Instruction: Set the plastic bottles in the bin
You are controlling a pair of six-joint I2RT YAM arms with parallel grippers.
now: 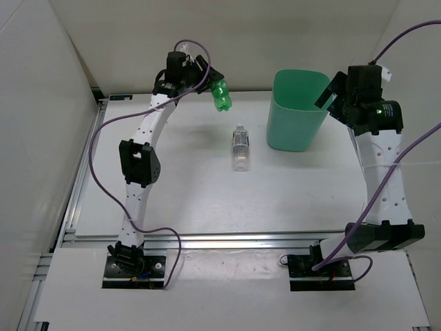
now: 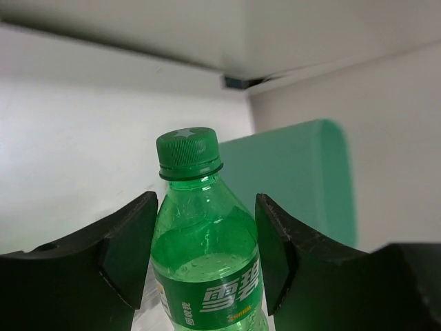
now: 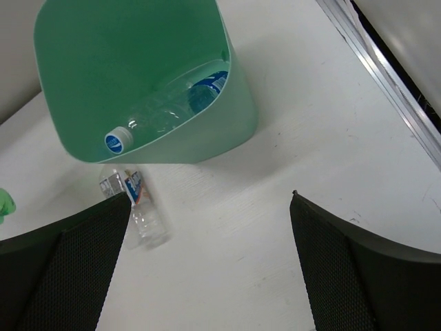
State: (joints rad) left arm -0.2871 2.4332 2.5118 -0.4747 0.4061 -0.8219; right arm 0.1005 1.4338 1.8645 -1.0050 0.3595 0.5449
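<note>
ok so the left fingers (image 2: 127, 248) are clamped on the translucent green plastic bottle with the green screw cap (image 2: 203, 241), one black pad pressed on each side of its body. Cap points up in the view of the wrist cam, label with white characters facing it. From the top cam that green bottle (image 1: 220, 96) sits tilted out at the far side of the white desk (image 1: 186, 200), left of the tall mint-green plastic bin with the rounded-square rim (image 1: 296, 124) and clearly apart from it. Looks like it's up off the desk

right fingers (image 3: 69, 276) are spread wide with nothing between them. Overhead they hang by the right side of the bin's rim, and the wrist cam looks down into the bin (image 3: 227, 131)

inside the bin, a clear plastic bottle with a blue label (image 3: 165, 114) lies on its side on the bottom

one more is out on the desk: a clear plastic bottle with a mostly white label (image 1: 240, 148), upright on its base, near the bin's left side but not touching it, roughly between the two arms. In the right wrist view it (image 3: 138, 207) is partly hidden behind one finger
</note>
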